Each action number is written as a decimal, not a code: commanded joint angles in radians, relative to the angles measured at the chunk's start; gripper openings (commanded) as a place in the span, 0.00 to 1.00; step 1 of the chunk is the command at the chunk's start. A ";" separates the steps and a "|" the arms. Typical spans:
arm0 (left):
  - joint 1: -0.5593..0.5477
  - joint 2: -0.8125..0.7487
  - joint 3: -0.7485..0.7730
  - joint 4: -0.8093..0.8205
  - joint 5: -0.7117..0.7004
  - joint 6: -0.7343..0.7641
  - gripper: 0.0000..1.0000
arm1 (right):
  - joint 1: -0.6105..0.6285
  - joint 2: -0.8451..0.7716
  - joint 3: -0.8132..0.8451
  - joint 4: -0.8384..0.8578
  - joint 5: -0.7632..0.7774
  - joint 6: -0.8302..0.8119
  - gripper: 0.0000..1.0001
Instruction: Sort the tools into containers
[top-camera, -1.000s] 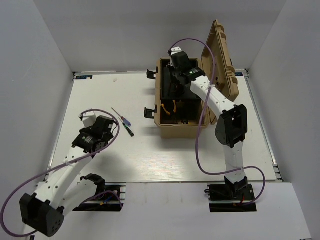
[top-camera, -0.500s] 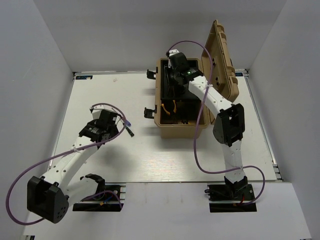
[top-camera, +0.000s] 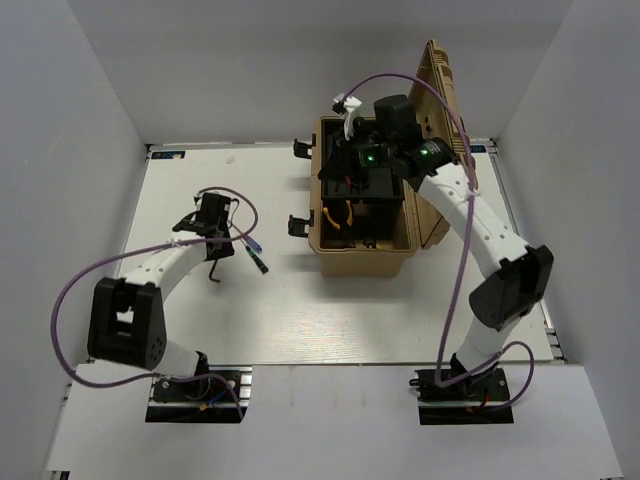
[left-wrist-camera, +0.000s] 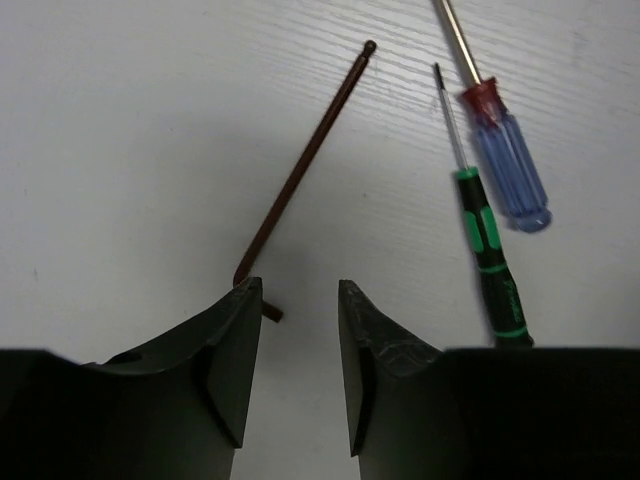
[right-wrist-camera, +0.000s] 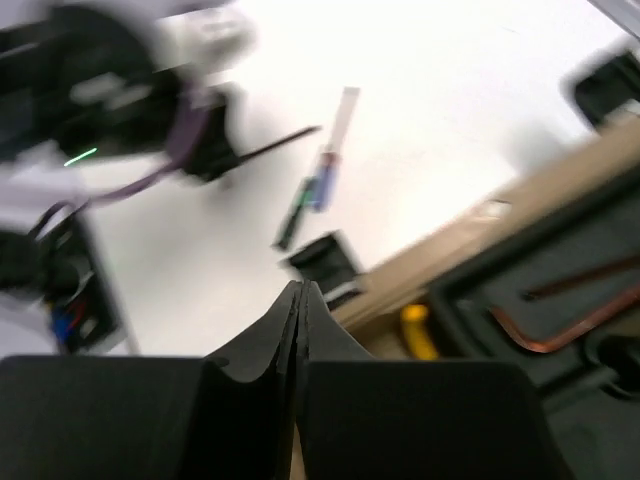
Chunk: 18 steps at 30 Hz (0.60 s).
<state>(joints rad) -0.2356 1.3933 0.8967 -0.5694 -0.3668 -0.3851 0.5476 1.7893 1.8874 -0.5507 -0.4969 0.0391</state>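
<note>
Tools lie in two places: three on the worktop beneath the left hand, the others already inside the tan toolbox, whose lid stands up.

The left hand's fingers are apart, hold nothing and point down at the worktop. The hex key runs away from this hand, its ball end far ahead. Its bent end sits right at the tip of the left finger, and the short leg pokes into the gap. To the right of the hand, near but apart from the hex key, lie a green-and-black screwdriver and a blue screwdriver with a red collar. The green handle reaches down beside the right finger.

The right hand hangs over the toolbox with its fingers pressed together and nothing seen between them. That view is blurred, but a coppery hex key shows in the dark tray below it and a yellow grip, probably the pliers, in the open compartment beside the tray.

The step in hand looks like picking up the hex key, and the grip looks risky. The key is thin and flat on the worktop, and only its elbow lies near the gap, so closing here may pinch just the bend. The long leg could then swing or slip out. If the hand comes down off line, the left finger may land on the bend and flick the key aside. A drift to the right could nudge the green screwdriver and set it rolling. Carrying a tool to the toolbox while the right arm hangs over it risks the two arms meeting.
</note>
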 joint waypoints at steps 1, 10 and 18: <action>0.076 0.067 0.053 0.069 0.084 0.080 0.46 | 0.026 -0.097 -0.050 -0.030 -0.276 -0.140 0.00; 0.177 0.239 0.096 0.120 0.172 0.158 0.46 | 0.038 -0.257 -0.175 -0.141 -0.293 -0.297 0.31; 0.186 0.280 0.096 0.134 0.247 0.190 0.46 | 0.041 -0.300 -0.235 -0.115 -0.269 -0.272 0.31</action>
<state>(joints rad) -0.0540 1.6833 0.9707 -0.4576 -0.1658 -0.2230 0.5858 1.5272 1.6596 -0.6815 -0.7551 -0.2207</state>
